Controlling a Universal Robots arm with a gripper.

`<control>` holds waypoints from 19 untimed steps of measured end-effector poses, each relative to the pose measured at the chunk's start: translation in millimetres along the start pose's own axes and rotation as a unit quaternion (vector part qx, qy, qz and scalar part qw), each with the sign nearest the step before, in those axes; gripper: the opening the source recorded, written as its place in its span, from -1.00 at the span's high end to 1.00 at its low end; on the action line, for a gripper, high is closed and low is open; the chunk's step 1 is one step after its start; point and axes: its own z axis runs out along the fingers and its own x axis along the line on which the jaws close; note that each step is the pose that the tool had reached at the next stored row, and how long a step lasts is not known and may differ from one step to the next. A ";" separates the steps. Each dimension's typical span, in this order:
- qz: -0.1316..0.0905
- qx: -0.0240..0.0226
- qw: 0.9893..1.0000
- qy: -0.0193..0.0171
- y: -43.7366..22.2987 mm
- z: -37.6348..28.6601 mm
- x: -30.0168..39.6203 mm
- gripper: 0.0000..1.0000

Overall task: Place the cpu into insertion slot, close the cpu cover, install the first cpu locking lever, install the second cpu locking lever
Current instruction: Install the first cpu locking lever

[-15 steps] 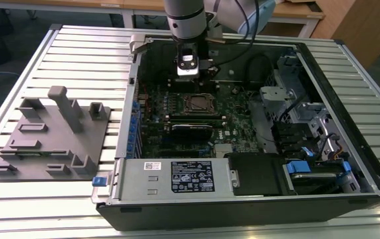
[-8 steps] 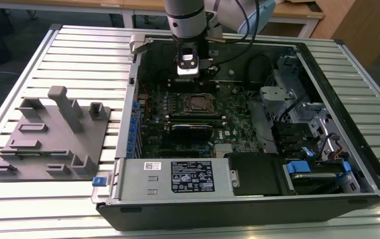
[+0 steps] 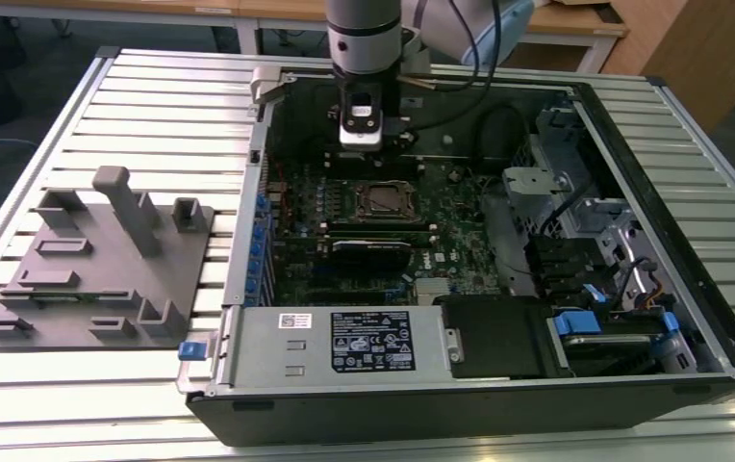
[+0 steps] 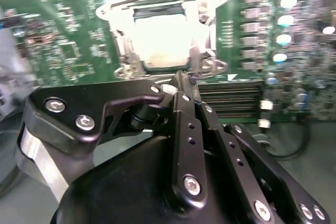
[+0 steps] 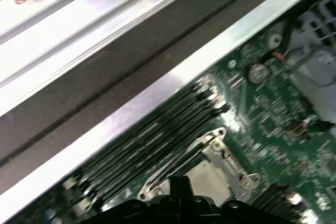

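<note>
Black gripper [image 4: 181,85], jaws pressed together and empty, hangs just above the memory slots [image 4: 231,100] beside the insertion slot [image 4: 163,38]. Its cpu [image 4: 160,43] sits seated, the cpu cover [image 4: 207,24] lowered around it, so work centres there, inside the open computer case [image 3: 675,125].

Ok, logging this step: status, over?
Gripper shut, empty, above memory slots beside insertion slot. Cpu seated, cpu cover down. Nothing in the way.

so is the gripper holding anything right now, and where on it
Nothing is held: the gripper is shut and empty above the memory slots.
</note>
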 end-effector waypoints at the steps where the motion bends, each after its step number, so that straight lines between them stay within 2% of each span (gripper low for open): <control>1: 0.000 0.004 1.000 0.005 0.0 0.1 0.0 0.80; 9: -0.002 0.004 1.000 0.005 0.0 0.1 0.0 0.80; 14: -0.029 0.001 1.000 0.008 0.0 0.2 -0.1 0.80; 19: -0.060 -0.001 0.998 0.011 0.2 0.8 -0.3 0.80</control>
